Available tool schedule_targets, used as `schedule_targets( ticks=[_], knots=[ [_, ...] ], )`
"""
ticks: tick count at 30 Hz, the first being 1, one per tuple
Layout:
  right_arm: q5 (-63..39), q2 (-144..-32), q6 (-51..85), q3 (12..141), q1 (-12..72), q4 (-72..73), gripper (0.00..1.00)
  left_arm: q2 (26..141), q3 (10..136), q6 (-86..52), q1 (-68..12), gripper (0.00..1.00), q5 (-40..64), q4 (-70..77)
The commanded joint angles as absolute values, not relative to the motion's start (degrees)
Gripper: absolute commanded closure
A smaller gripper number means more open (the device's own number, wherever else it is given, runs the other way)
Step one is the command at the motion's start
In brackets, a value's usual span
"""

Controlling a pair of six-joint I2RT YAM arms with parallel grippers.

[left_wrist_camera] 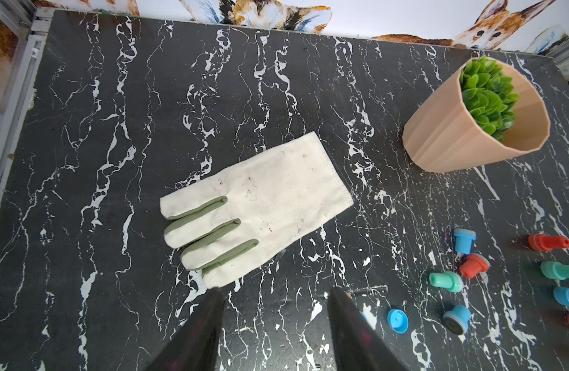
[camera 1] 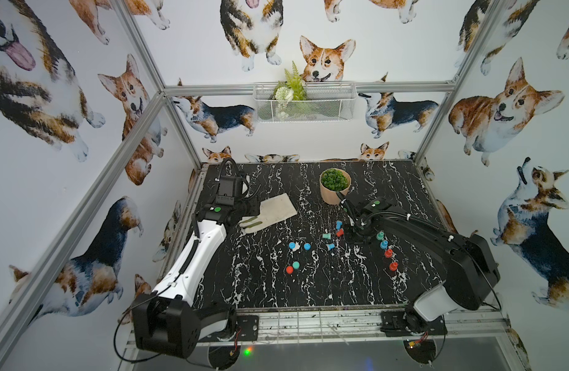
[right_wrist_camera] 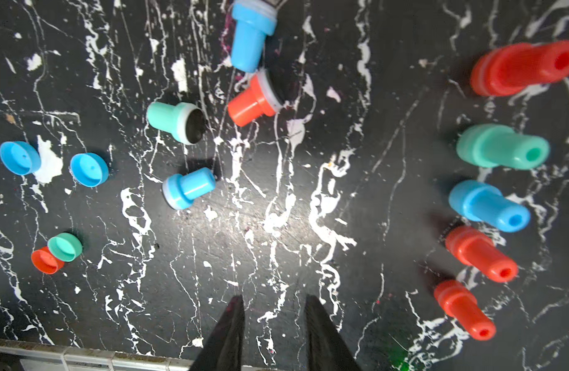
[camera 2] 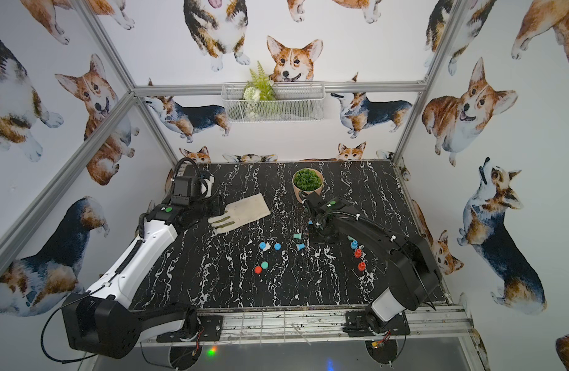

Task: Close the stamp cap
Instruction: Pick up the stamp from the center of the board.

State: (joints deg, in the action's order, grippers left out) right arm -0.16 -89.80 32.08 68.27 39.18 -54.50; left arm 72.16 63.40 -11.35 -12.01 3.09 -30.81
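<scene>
The left arm [camera 1: 199,257] reaches forward, and the left gripper [left_wrist_camera: 276,297] has its fingers [left_wrist_camera: 209,321] wide apart. The right arm [camera 1: 421,228] bends inward. The right gripper [right_wrist_camera: 274,303], probably pointing down, shows a narrower gap between its fingers.

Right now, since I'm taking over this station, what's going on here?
Nothing is held. The right gripper hovers open over the table, near four uncapped stamps lying on their sides, including a teal stamp with its dark pad showing. Four loose caps lie apart from them, the teal cap beside the red cap. Five more stamps stand in a row and look capped, a standing blue stamp mid-row. The left gripper hangs open near the glove.
</scene>
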Motion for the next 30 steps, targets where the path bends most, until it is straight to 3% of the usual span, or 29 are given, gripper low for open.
schedule_targets(
  ticks=[1,10,20,30],
  knots=[
    [-7.19,-91.32,17.25,66.18,39.31,-45.98,0.60,72.24,63.81,-10.81,-11.87,0.44,2.80,-30.50],
    [-22.20,-98.05,-18.41,68.17,36.59,-45.02,0.56,72.60,63.80,-10.81,-11.87,0.44,2.60,-30.50],
    [-17.33,-99.60,-48.40,68.51,35.11,-44.80,0.56,73.12,63.81,-10.71,-11.87,0.44,2.36,-30.50],
    [-10.31,-102.85,-56.18,67.54,38.13,-39.17,0.58,73.26,63.80,-10.55,-11.91,0.44,2.05,-30.63]
  ],
)
